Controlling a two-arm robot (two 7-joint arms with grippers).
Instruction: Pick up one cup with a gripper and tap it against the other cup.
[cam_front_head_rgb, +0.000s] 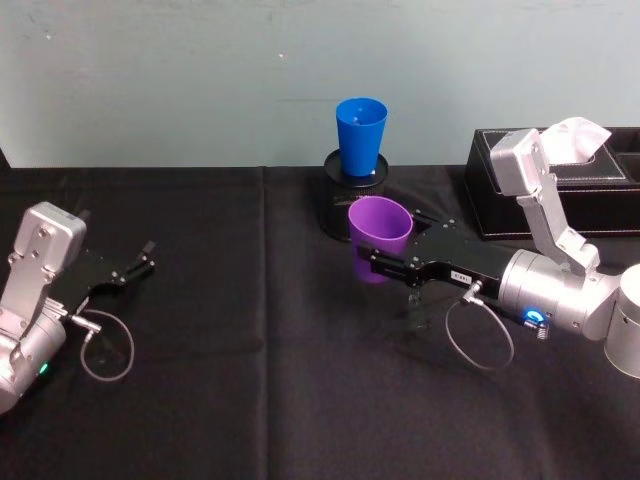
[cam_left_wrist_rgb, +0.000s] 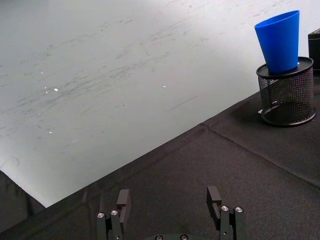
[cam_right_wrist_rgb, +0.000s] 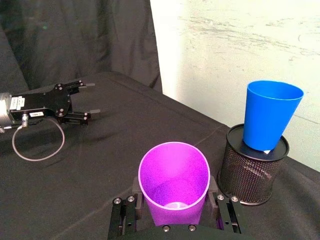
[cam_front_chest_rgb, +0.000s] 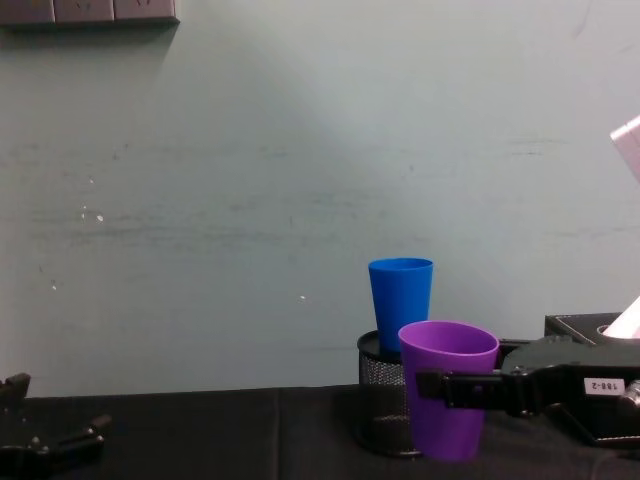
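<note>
Right claw (cam_front_head_rgb: 378, 262), closed on the purple cup (cam_front_head_rgb: 380, 228), holds it upright just in front of the mesh pen holder (cam_front_head_rgb: 335, 205). The blue cup (cam_front_head_rgb: 360, 135) stands upright on top of that holder, beyond and above the purple rim. Left claw (cam_front_head_rgb: 140, 262), fingers apart, sits parked well left of the holder; the right arm is nearer.
</note>
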